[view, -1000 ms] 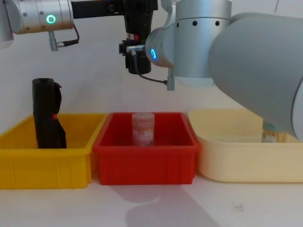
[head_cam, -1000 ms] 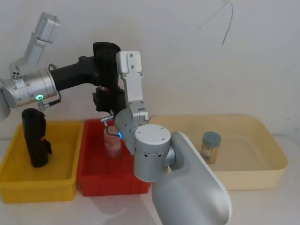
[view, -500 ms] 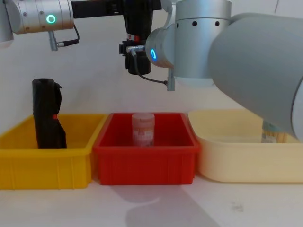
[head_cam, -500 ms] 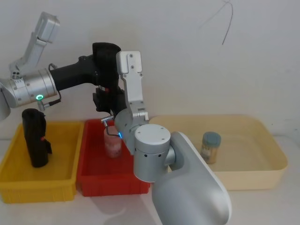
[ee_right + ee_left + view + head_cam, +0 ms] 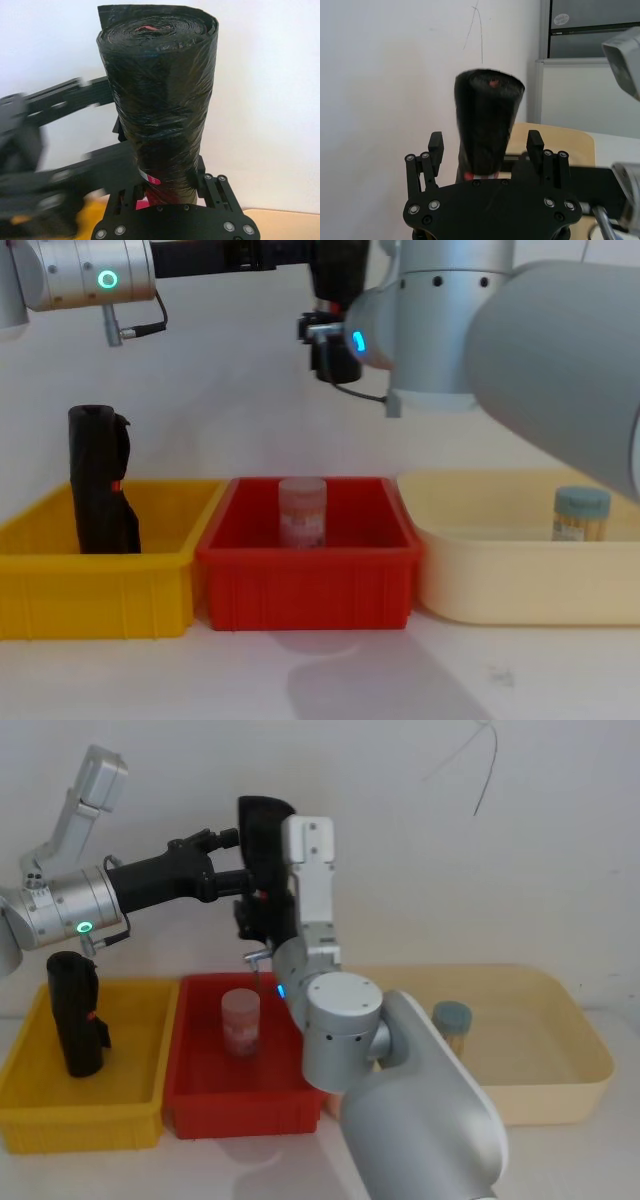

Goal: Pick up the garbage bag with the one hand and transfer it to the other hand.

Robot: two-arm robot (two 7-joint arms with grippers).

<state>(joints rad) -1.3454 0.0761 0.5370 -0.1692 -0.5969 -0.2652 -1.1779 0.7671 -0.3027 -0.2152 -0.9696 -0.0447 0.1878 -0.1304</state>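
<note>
Right wrist view: we keep the other hand clamped on the garbage bag, drawing clear of the one hand's spread fingers.

Open air above red bin

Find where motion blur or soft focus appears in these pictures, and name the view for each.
Right wrist view: the left gripper and its arm smear with motion blur, while the garbage bag stays sharp. Left wrist view: the bag's top edge looks soft. Head and chest views: the moving right gripper and the bag look soft.
</note>
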